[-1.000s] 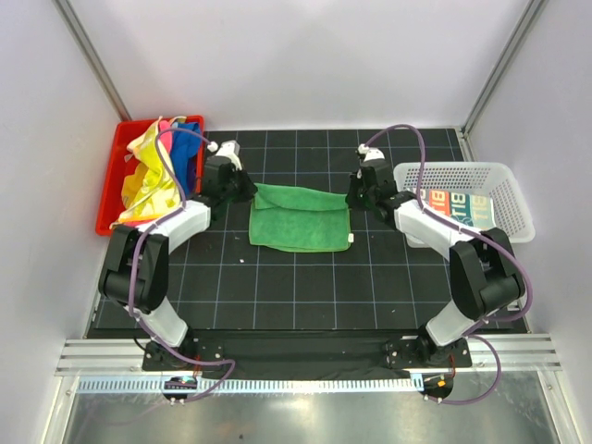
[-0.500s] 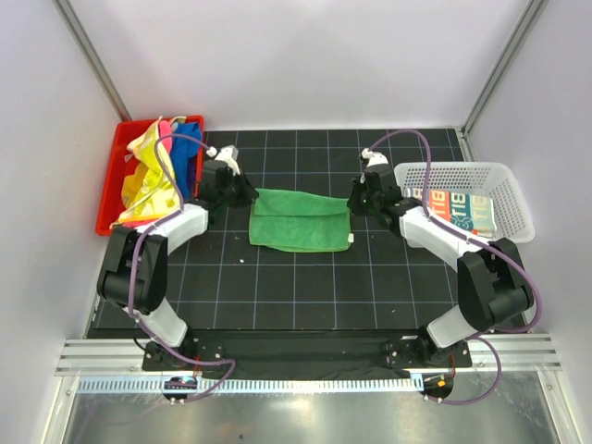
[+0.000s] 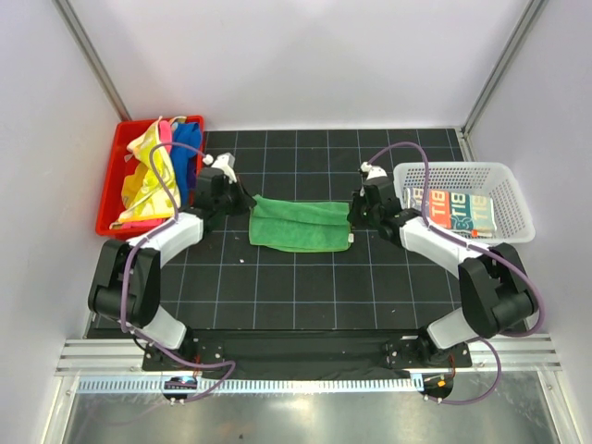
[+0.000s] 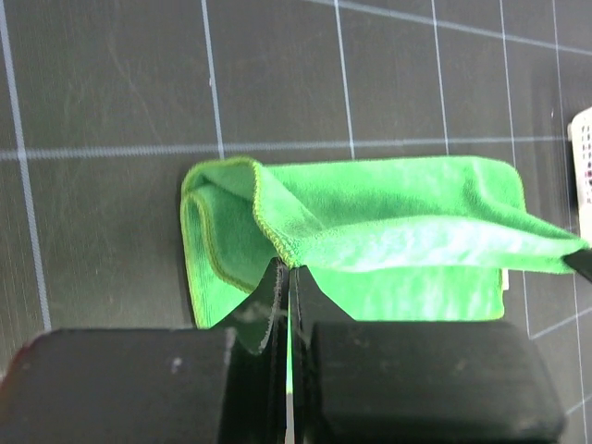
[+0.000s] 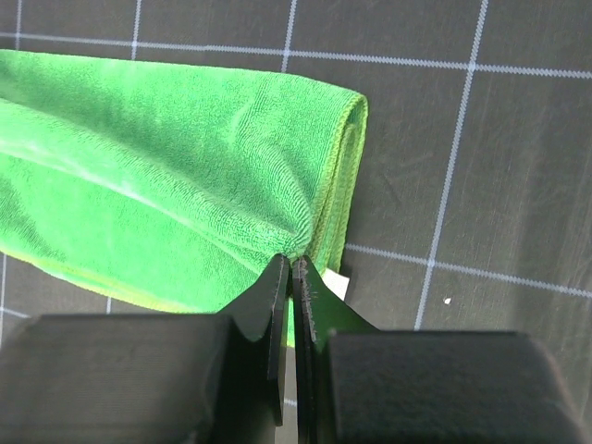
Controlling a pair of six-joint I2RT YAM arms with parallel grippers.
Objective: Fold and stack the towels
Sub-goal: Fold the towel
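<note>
Two claws pinch the far corners of a small green cloth towel point(image 3: 299, 227) spread on the black gridded table mat point(image 3: 296, 287). The left gripper point(image 4: 288, 268) is pressed together on the hemmed left corner, and the right gripper point(image 5: 290, 259) is clamped on the right one.

Over the last second both have drawn that far edge toward the near side. The towel lay broader a moment ago and now shows as a narrower band in the overhead view, its lifted layer stretched between the two claws above the cloth still on the mat. This looks like a fold half made: the raised edge has yet to be laid down on the near edge and let go, and nothing has been stacked on this towel.

More work waits in the red plastic bin point(image 3: 107, 190) at far left, where a crumpled yellow towel point(image 3: 148, 180), a blue towel point(image 3: 187, 157) and a pink-red towel point(image 3: 165, 131) are heaped.

A white printed towel point(image 3: 449, 205) lies flat in the white mesh basket point(image 3: 453, 169) at right — its big block characters look like "T18", though I cannot be sure. A small white tag point(image 5: 338, 282) at the green towel's near right corner shows no readable writing.
</note>
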